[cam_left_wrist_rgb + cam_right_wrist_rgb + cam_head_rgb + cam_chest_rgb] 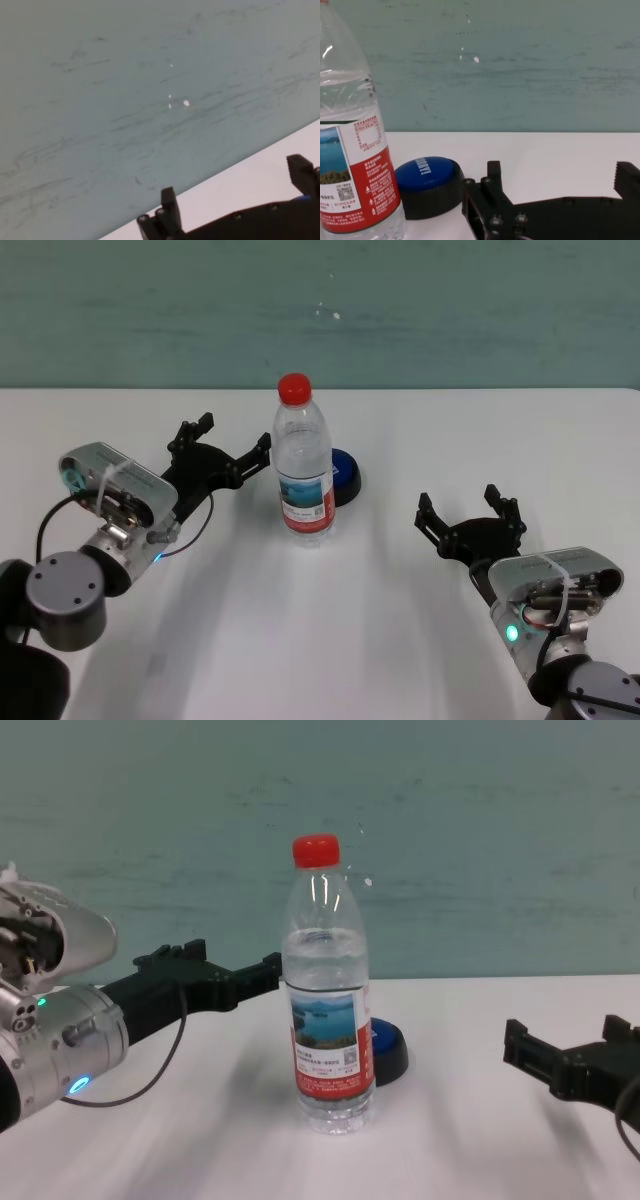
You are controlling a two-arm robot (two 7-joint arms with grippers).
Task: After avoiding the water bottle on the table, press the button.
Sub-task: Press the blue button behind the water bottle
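The water bottle (304, 465) stands upright mid-table, clear with a red cap and a lake label; it also shows in the chest view (328, 1010) and the right wrist view (355, 150). The blue button (347, 476) on its black base sits just behind and right of the bottle, partly hidden by it (388, 1052) (427, 182). My left gripper (235, 435) is open and raised just left of the bottle at about label height (230, 965), holding nothing. My right gripper (467, 503) is open, low over the table right of the bottle and nearer me than the button (560, 175).
The white table (300, 640) stretches back to a teal wall (320, 310). In the left wrist view the left gripper (235, 185) faces only the wall and the table's far edge. Bare tabletop lies between the right gripper and the button.
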